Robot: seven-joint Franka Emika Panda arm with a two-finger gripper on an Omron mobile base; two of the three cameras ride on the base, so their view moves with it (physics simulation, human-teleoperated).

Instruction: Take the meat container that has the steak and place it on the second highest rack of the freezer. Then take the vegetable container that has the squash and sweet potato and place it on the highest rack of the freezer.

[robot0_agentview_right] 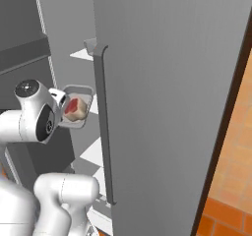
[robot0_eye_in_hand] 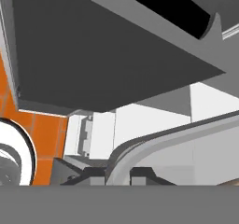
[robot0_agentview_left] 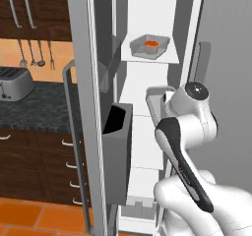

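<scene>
Kitchen: your base faces the open freezer [robot0_agentview_left: 162, 14], white inside; dark cabinets, a counter and a toaster [robot0_agentview_left: 15, 82] sit far to the left.
Claw: you see the claw [robot0_eye_in_hand: 116, 174] low in the hand view, fingers on either side of a grey container rim [robot0_eye_in_hand: 154, 141]; it seems closed on that rim.
Meat container: the meat container [robot0_agentview_right: 74, 109] is at the claw, just beyond the wrist, steak [robot0_agentview_right: 72, 105] inside.
Vegetable container: the vegetable container [robot0_agentview_left: 149, 46] sits on a white shelf well above the claw, squash [robot0_agentview_left: 150, 44] in it.
Door bin: the door bin [robot0_agentview_left: 117, 151] hangs left of the claw.
</scene>
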